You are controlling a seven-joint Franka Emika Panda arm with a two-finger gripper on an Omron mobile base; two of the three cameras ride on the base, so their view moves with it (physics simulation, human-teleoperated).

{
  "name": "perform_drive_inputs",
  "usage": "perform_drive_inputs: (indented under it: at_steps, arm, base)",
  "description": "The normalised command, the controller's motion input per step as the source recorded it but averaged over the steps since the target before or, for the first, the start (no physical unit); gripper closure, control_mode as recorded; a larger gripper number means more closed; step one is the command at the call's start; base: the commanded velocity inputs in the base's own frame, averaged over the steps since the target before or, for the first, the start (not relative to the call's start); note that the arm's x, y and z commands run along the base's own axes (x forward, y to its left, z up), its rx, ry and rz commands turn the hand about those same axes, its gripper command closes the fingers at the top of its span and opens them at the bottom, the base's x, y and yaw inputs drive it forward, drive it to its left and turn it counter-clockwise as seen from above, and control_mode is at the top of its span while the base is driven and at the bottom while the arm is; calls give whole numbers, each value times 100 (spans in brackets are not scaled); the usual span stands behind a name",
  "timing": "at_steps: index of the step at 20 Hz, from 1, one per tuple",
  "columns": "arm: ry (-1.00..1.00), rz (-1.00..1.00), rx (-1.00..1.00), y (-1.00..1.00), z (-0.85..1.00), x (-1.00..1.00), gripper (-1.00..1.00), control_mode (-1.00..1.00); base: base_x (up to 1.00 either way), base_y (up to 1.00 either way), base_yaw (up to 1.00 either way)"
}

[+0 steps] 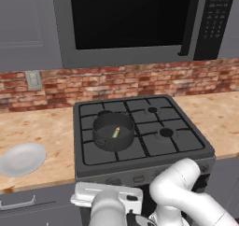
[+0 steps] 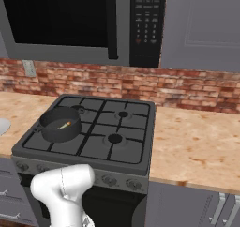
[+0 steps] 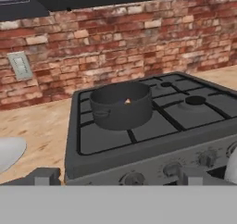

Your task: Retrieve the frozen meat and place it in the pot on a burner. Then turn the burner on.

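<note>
At the far left of the left base view a round white plate (image 1: 22, 158) lies on the wooden worktop (image 1: 44, 127), and above it a wall socket (image 1: 33, 79) sits in the red brick backsplash (image 1: 130, 80). Next comes the black gas stove (image 1: 140, 136), set into the worktop, with the pot (image 1: 113, 131) standing on its front left burner. The frozen meat (image 1: 115, 132) lies inside the pot, resting on its floor, tilted with one end up toward the far wall; from the right base view it shows as a small pale sliver (image 2: 64, 124) within the pot (image 2: 60, 124), and in the hand view only a small tip of it (image 3: 127, 101) peeks over the pot's rim (image 3: 121, 105). To the right of the pot the other burners (image 1: 165, 132) stand bare. A row of knobs (image 3: 169, 170) runs along the stove's front edge, just beyond the gripper (image 3: 118, 179), whose two dark fingertips (image 3: 42, 177) stand wide apart with nothing between them. Above the stove hangs a microwave (image 1: 140, 19), its keypad (image 1: 215, 15) at the right side. The worktop continues to the right of the stove.
</note>
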Motion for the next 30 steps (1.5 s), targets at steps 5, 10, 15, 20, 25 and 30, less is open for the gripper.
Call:
perform_drive_inputs:
  at_steps: [5, 10, 15, 20, 25, 30]
  arm:
    - [-23, 17, -6, -6, -98, 0, -100, -100]
    - [-23, 11, 0, -19, -79, 12, -100, -100]
    - [-13, 1, 0, -49, -65, 41, -100, -100]
    - [-3, 0, 0, -21, -7, 57, -100, -100]
    - [0, 0, 0, 6, -3, 63, -100, -100]
    - [0, 0, 0, 26, -9, 31, -100, -100]
  base:
    - [0, 0, 0]
    - [0, 0, 0]
    - [0, 0, 0]
    - [0, 0, 0]
    - [0, 0, 0]
    - [0, 0, 0]
